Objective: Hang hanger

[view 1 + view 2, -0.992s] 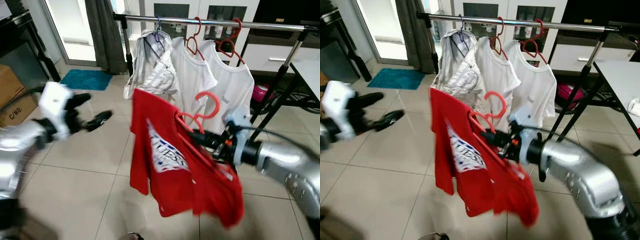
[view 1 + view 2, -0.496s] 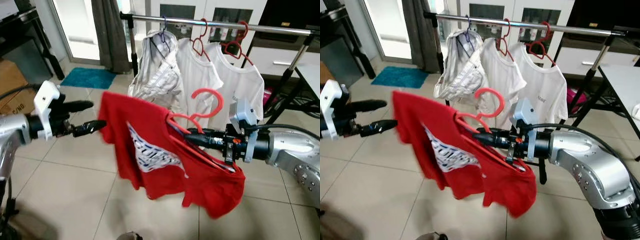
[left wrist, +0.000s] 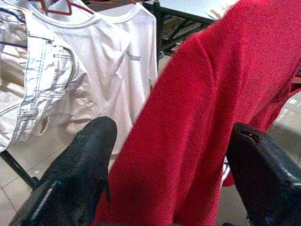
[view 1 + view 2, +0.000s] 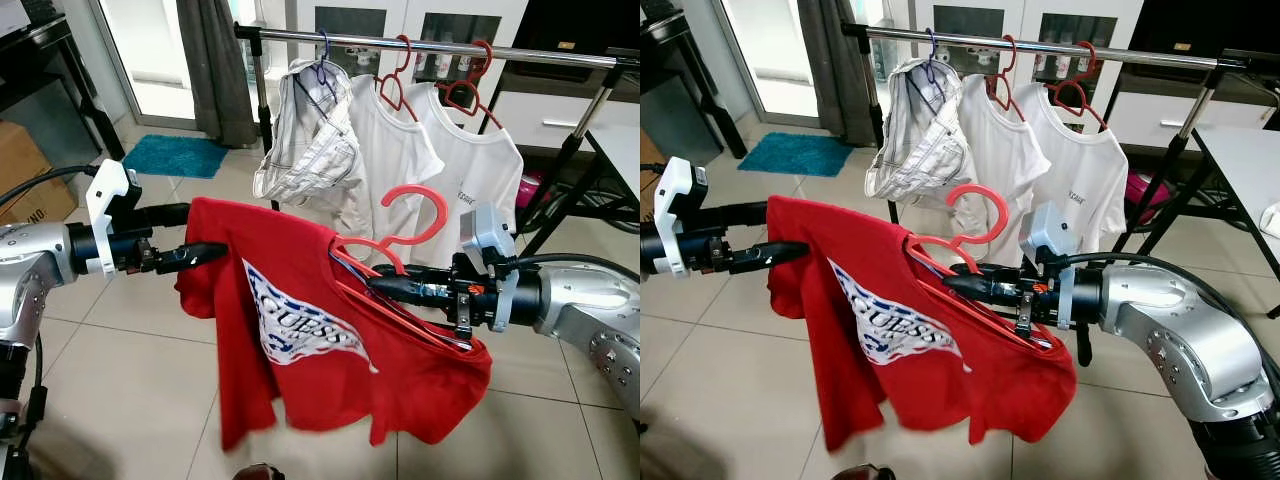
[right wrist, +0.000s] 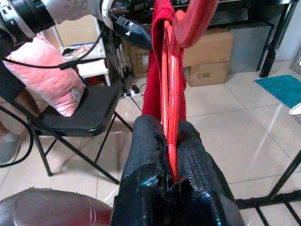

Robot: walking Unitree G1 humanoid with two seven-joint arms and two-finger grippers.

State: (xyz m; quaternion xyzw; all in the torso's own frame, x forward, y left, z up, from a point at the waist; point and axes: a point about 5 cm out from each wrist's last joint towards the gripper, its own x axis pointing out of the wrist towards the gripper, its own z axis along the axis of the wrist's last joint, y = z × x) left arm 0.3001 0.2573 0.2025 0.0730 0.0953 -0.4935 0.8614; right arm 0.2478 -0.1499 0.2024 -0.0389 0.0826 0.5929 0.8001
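Note:
A red T-shirt (image 4: 310,330) with a white print hangs on a red hanger (image 4: 415,215), hook up. My right gripper (image 4: 385,287) is shut on the hanger's lower bars (image 5: 171,141), holding it in mid-air below and in front of the steel rail (image 4: 420,42). My left gripper (image 4: 205,231) is open at the shirt's left shoulder. In the left wrist view the red cloth (image 3: 188,132) lies between the two spread fingers (image 3: 80,165). On the rail hang a white denim garment (image 4: 310,150) and two white T-shirts (image 4: 395,150).
The rack's black legs (image 4: 570,190) stand at the right beside a white table (image 4: 625,140). A teal mat (image 4: 175,155), a dark curtain (image 4: 215,70) and a cardboard box (image 4: 25,180) are at the left. A black chair (image 5: 84,113) carries a pink cushion (image 5: 47,75).
The shirt swung out to the left. My left gripper moved in from the left and now straddles the shirt's shoulder. The right gripper kept its hold.

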